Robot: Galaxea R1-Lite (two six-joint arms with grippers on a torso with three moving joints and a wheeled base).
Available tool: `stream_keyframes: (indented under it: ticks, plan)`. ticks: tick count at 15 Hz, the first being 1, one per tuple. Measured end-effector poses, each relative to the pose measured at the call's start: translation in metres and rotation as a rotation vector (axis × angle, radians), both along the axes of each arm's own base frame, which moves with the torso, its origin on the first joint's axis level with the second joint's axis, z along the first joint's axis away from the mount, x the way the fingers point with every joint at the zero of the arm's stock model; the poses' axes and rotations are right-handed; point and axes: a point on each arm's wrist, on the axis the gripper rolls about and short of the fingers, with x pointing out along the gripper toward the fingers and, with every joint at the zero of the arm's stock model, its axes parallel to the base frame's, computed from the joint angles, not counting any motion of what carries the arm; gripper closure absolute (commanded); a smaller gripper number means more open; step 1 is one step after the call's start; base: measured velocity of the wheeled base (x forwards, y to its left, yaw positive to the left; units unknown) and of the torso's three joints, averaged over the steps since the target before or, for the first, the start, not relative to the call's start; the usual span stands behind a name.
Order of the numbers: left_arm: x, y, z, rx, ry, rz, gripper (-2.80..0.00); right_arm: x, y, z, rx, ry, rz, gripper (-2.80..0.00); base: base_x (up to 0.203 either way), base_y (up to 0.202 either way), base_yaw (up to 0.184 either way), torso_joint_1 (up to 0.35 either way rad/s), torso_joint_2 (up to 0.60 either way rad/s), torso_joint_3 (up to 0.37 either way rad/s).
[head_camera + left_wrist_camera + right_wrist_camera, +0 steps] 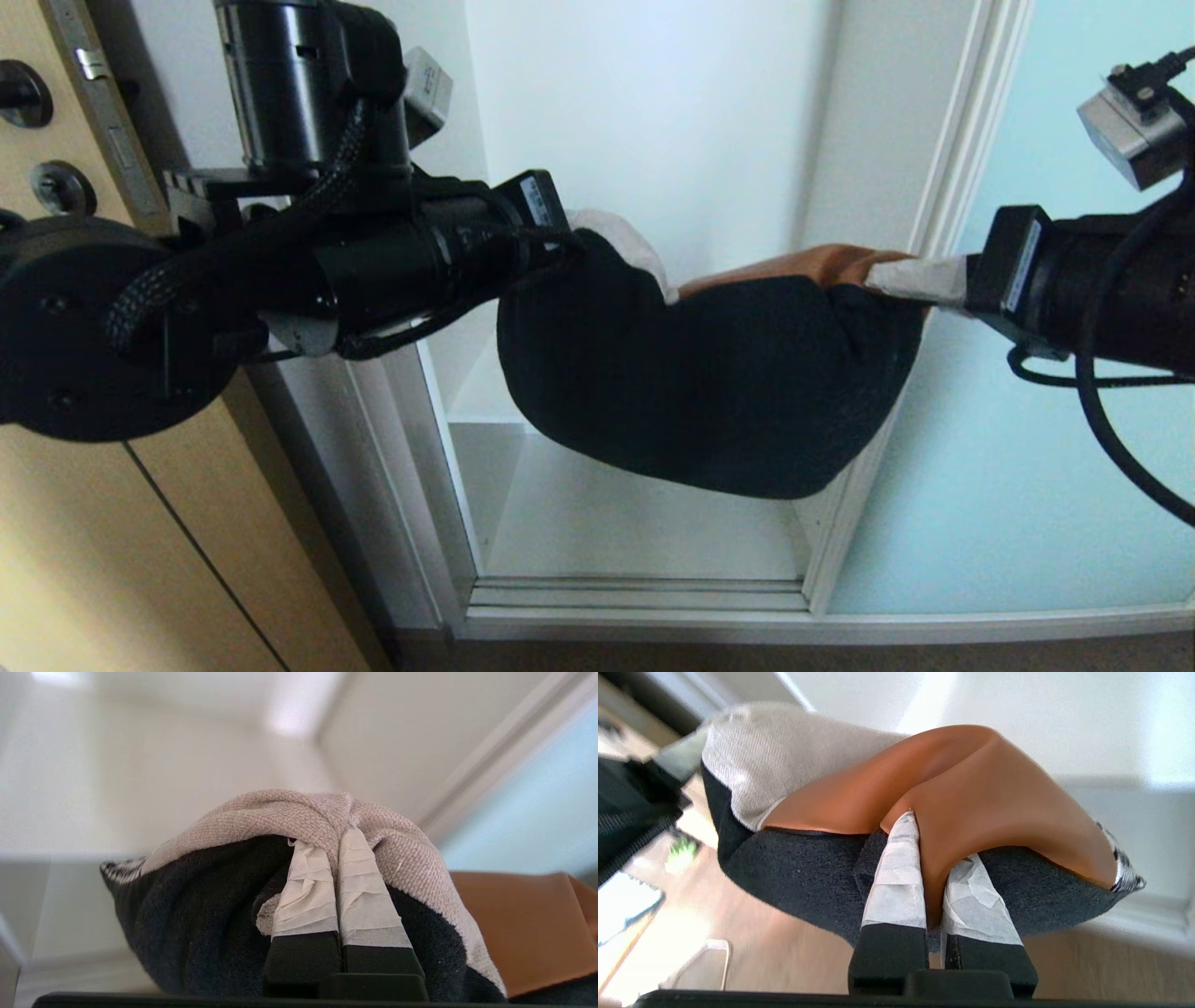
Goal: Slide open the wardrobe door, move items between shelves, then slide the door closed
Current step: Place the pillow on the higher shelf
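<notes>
With my left gripper point(334, 844) pinching the cream corner and my right gripper point(924, 835) the rust-orange corner of the soft dark-backed patchwork cushion point(719, 392), hanging in front of the open white wardrobe and its flat white shelf point(597, 532), I should move both arms evenly.

**White shelf bare behind the hanging cushion**

The shelf point(607, 532), a broad white board inside the wardrobe, spans the open bay left of the sliding wardrobe door point(1027, 448). Its pale grey front edge runs well above the door's silver track. The cushion point(709, 383) hangs in front of the shelf, apparently clear of the board, though its dark underside hides the contact line. In front of the track lies a strip of brown floor point(840, 653).
</notes>
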Motion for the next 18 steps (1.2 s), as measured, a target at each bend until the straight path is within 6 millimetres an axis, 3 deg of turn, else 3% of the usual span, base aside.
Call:
stream_keyframes:
  ticks: [3, 6, 11, 14, 18]
  plan:
    - [0.028, 0.007, 0.017, -0.028, -0.061, 0.061, 0.00, 0.028, 0.003, 0.026, 0.034, -0.075, -0.042, 0.00, 0.000, 0.000, 0.000, 0.000, 0.00, 0.000]
    - [0.058, 0.012, 0.016, -0.032, -0.078, 0.117, 0.00, 0.066, 0.004, 0.039, 0.025, -0.125, -0.097, 0.00, 0.000, 0.000, 0.000, 0.000, 0.00, 0.000]
    - [0.104, 0.019, -0.002, -0.026, -0.065, 0.183, 0.00, 0.135, 0.003, 0.033, -0.034, -0.176, -0.232, 0.00, 0.000, 0.000, 0.000, 0.000, 0.00, 0.000]
    - [0.127, 0.025, 0.000, -0.036, -0.095, 0.217, 0.00, 0.175, 0.003, 0.027, -0.091, -0.218, -0.314, 0.00, 0.000, 0.000, 0.000, 0.000, 0.00, 0.000]
    - [0.155, 0.034, -0.010, -0.017, -0.120, 0.263, 0.00, 0.214, 0.011, -0.003, -0.179, -0.266, -0.352, 0.00, 0.000, 0.000, 0.000, 0.000, 0.00, 0.000]
